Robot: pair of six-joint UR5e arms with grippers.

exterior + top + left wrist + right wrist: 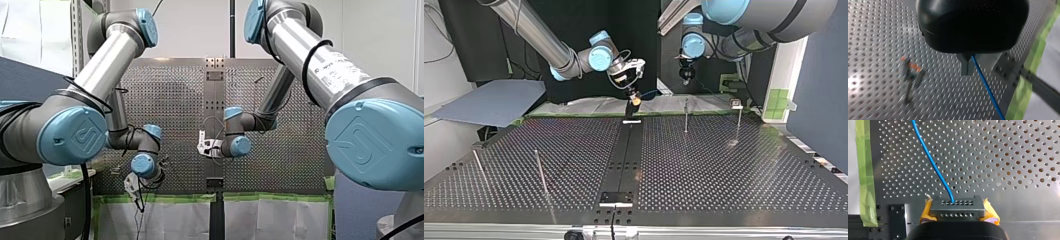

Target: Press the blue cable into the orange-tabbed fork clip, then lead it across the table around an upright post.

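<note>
Well, the blue cable (pixel 988 90) looks thin, light and limp. My left pincer (pixel 972 66) is clamped on it and my right pincer (pixel 957 206) grips the perforated block at the cable's end, over the bench (pixel 873 30) near its green-taped edge. I judge it will sag and slip between holds, so it is best pinched close beside the orange-tabbed fork clip (pixel 911 68), which stands apart from it.

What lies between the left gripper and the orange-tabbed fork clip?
Only bare perforated table, seen in the left wrist view, between the left gripper and the fork clip; the blue cable runs off the gripper's other side.
</note>
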